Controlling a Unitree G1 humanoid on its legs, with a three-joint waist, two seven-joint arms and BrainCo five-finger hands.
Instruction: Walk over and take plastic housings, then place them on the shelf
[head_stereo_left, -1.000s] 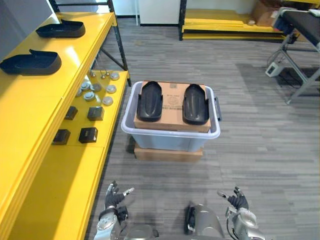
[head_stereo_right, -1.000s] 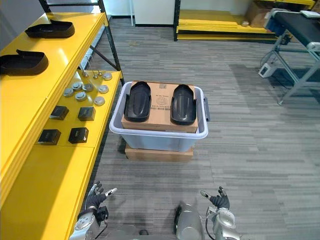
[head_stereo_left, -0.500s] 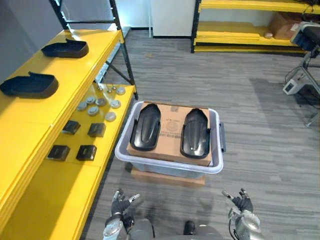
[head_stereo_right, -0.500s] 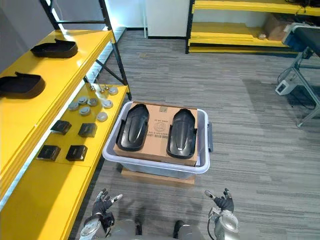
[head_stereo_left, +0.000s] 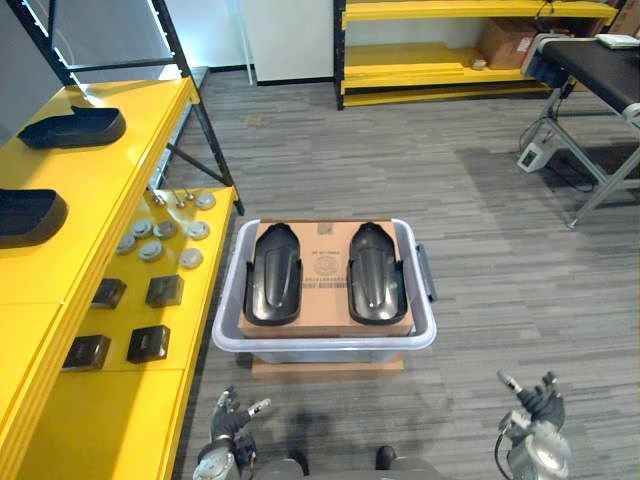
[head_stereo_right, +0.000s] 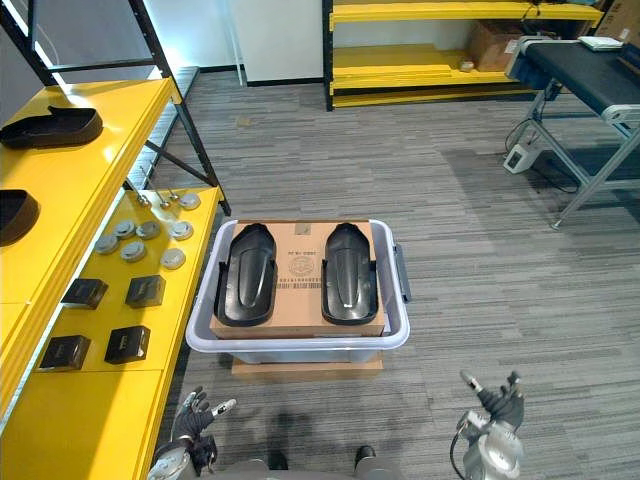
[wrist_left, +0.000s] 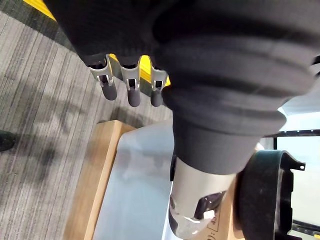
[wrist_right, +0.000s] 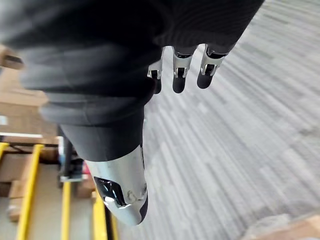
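Two black plastic housings lie side by side on a cardboard box (head_stereo_left: 327, 251) inside a grey tote (head_stereo_left: 322, 342): the left housing (head_stereo_left: 272, 287) and the right housing (head_stereo_left: 375, 286). Two more black housings sit on the yellow shelf's top level, one far (head_stereo_left: 72, 126) and one near (head_stereo_left: 25, 214). My left hand (head_stereo_left: 228, 425) hangs low in front of the tote's left corner, fingers relaxed and empty. My right hand (head_stereo_left: 535, 415) hangs low to the tote's right over the floor, open and empty as well.
The yellow shelf (head_stereo_left: 95, 165) runs along the left; its lower level holds several round metal parts (head_stereo_left: 160, 228) and small black boxes (head_stereo_left: 148, 343). A flat carton (head_stereo_left: 326, 366) lies under the tote. A black-topped table (head_stereo_left: 590, 70) stands at the far right, another yellow rack (head_stereo_left: 460, 50) at the back.
The camera has moved, so the tote now sits centred and squarer in view and the shelf lies further left. Both hands still hang low and empty.
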